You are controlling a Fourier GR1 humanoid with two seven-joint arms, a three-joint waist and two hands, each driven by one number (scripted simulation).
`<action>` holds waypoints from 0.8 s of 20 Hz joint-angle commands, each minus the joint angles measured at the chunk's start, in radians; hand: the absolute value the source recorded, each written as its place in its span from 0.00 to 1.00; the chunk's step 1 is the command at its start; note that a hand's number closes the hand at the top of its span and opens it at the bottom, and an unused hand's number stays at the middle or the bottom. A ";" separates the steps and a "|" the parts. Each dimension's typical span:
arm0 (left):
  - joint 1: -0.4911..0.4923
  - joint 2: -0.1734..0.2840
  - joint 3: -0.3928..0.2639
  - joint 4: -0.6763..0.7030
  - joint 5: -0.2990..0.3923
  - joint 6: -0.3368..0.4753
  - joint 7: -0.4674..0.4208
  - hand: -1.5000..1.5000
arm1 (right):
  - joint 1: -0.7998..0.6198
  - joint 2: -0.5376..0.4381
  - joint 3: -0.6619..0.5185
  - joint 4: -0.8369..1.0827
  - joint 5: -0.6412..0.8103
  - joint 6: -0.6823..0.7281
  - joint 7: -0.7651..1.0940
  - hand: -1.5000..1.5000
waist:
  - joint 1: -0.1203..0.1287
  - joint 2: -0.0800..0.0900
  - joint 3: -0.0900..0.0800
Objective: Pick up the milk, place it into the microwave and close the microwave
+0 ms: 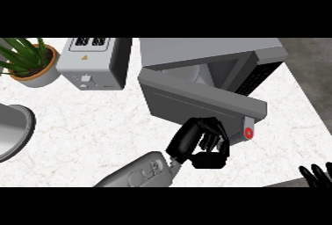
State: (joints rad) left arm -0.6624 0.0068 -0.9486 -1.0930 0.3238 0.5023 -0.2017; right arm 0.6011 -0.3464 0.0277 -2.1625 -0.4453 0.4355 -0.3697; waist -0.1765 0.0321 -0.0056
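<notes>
The grey microwave (214, 52) stands at the back right of the white counter (97, 127). Its door (194, 97) is swung partway across the opening, with a red button (248, 133) at its near end. A narrow gap into the cavity shows behind the door. No milk shows anywhere; whether it sits inside I cannot tell. My left hand (202, 143) reaches in from the lower middle, its relaxed fingers against the door's near face and holding nothing. Only the fingers of my right hand (316, 175) show, resting open at the lower right edge.
A silver toaster (91, 63) stands left of the microwave, and a potted plant (29, 61) in the back left corner. A grey round rim (16, 129) juts in at the left edge. The counter ends at the right, beside dark floor (314, 66).
</notes>
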 commanded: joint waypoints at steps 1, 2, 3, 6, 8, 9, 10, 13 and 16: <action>-0.110 -0.006 0.031 0.052 0.079 0.052 -0.006 1.00 | -0.008 -0.024 -0.025 -0.031 -0.040 -0.014 0.045 0.00 | -0.017 0.007 0.001; -0.121 -0.007 0.026 0.072 0.090 0.065 -0.030 1.00 | 0.002 -0.011 -0.006 -0.047 -0.035 -0.021 0.050 0.00 | -0.015 0.004 0.001; -0.138 -0.007 0.024 0.079 0.103 0.068 -0.037 1.00 | -0.013 -0.006 0.010 -0.049 -0.042 -0.032 0.069 0.00 | -0.016 0.010 0.001; -0.177 -0.007 0.048 0.137 0.161 0.059 -0.055 1.00 | -0.010 -0.029 -0.011 -0.084 -0.060 -0.038 0.096 0.00 | -0.027 0.014 0.001; -0.204 -0.007 0.071 0.166 0.195 0.061 -0.059 1.00 | -0.018 -0.036 -0.020 -0.089 -0.081 -0.037 0.103 0.00 | -0.046 0.023 0.001; -0.232 -0.007 0.077 0.163 0.215 0.059 -0.063 1.00 | -0.019 -0.041 -0.026 -0.105 -0.084 -0.048 0.118 0.00 | -0.045 0.019 0.001; -0.223 -0.007 0.075 0.184 0.243 0.048 -0.071 1.00 | -0.024 -0.031 -0.002 -0.103 -0.075 -0.050 0.120 0.00 | -0.041 0.022 0.001; -0.278 -0.007 0.113 0.231 0.291 0.039 -0.077 1.00 | -0.028 -0.036 -0.003 -0.117 -0.087 -0.054 0.133 0.00 | -0.056 0.028 0.002; -0.271 -0.007 0.119 0.278 0.333 0.020 -0.129 1.00 | -0.032 -0.050 -0.029 -0.117 -0.100 -0.058 0.144 0.00 | -0.058 0.031 0.002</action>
State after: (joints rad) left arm -0.9037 -0.0004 -0.8638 -0.8753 0.6038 0.5353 -0.2916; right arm 0.5728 -0.3872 0.0059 -2.2700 -0.5326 0.3819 -0.2421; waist -0.2262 0.0582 -0.0035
